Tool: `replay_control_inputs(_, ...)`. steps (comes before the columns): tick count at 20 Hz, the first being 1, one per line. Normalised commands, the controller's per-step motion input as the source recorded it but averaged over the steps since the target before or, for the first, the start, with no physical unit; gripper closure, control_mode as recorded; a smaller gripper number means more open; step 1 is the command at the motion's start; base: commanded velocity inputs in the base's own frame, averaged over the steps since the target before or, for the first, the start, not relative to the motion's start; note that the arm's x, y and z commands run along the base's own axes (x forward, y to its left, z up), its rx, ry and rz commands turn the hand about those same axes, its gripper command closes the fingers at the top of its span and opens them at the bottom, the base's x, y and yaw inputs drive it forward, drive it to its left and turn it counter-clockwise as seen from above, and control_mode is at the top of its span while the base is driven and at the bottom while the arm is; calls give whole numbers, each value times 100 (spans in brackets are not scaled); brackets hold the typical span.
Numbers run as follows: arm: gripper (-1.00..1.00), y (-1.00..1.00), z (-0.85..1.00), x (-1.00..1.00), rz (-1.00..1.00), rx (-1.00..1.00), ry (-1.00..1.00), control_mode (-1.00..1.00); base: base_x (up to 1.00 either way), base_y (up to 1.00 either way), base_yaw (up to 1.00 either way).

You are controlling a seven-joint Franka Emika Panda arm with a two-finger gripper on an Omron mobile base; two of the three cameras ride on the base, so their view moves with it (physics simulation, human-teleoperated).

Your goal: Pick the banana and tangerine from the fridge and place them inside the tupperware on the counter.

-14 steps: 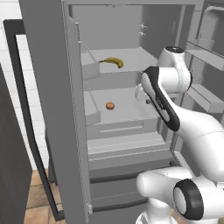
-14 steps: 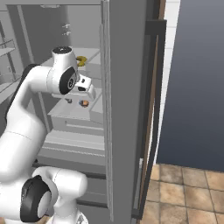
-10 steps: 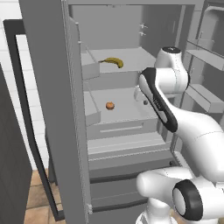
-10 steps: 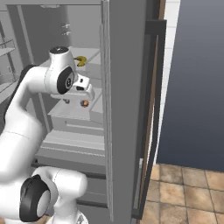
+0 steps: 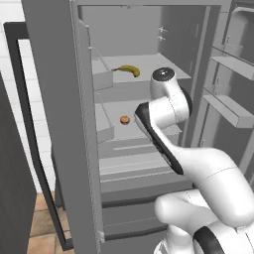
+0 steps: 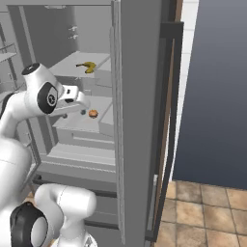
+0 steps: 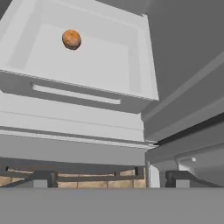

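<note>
The grey fridge (image 5: 54, 99) stands open. A curved yellow banana (image 5: 127, 70) lies on its upper shelf, also visible as the banana (image 6: 87, 66). One shelf lower rests the small orange tangerine (image 5: 124, 119), the same tangerine (image 6: 93, 114) from the right. My gripper (image 6: 81, 107) hangs just left of it, in front of the middle shelf. In the hand view the tangerine (image 7: 71, 39) sits far up on the shelf, and the gripper (image 7: 111, 178) is open with nothing between its fingertips (image 7: 43, 177). The tupperware and the counter are out of view.
The fridge's right door (image 6: 140, 96) with its dark edge stands close beside the arm. Door racks (image 5: 230, 106) sit to the arm's right. Lower drawers (image 5: 134, 198) lie beneath the shelves. Tiled floor (image 6: 207, 207) shows at the lower right.
The arm has swung left and slightly down, bringing the hand closer to the middle shelf. Banana and tangerine have not moved; the jaws stay open.
</note>
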Motion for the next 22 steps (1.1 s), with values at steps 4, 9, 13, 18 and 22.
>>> replay_control_inputs(4,-100,3,-20,14,0,3,-7,-100,0,0,0)
replay_control_inputs(9,-100,0,-10,8,0,1,8,-100,0,0,0)
replay_control_inputs(13,-100,0,-23,31,-12,0,0,-100,0,0,0)
replay_control_inputs(18,-100,0,-24,46,-11,0,0,-100,0,0,0)
replay_control_inputs(22,-100,1,-22,62,0,1,0,-100,0,0,0)
